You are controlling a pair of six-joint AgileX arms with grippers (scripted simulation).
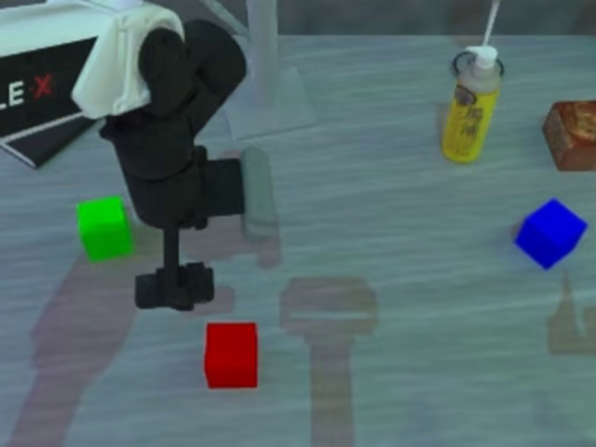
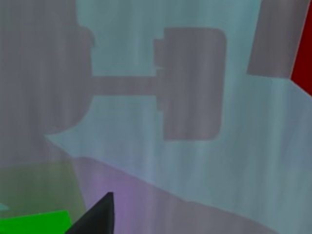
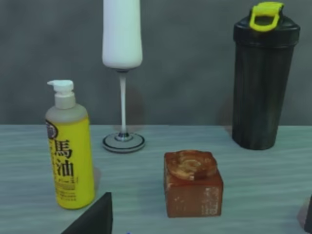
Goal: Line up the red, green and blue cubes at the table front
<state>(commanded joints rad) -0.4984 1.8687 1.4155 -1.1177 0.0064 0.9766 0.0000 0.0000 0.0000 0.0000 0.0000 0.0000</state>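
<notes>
Left gripper (image 1: 173,287) hovering lower left of centre in the top view, between green cube (image 1: 103,227) and red cube (image 1: 231,354), holding nothing; finger spread impossible to tell. Blue cube (image 1: 550,233) far off at right edge, likely awaiting the unseen right arm. Probably choosing which cube to take.
</notes>
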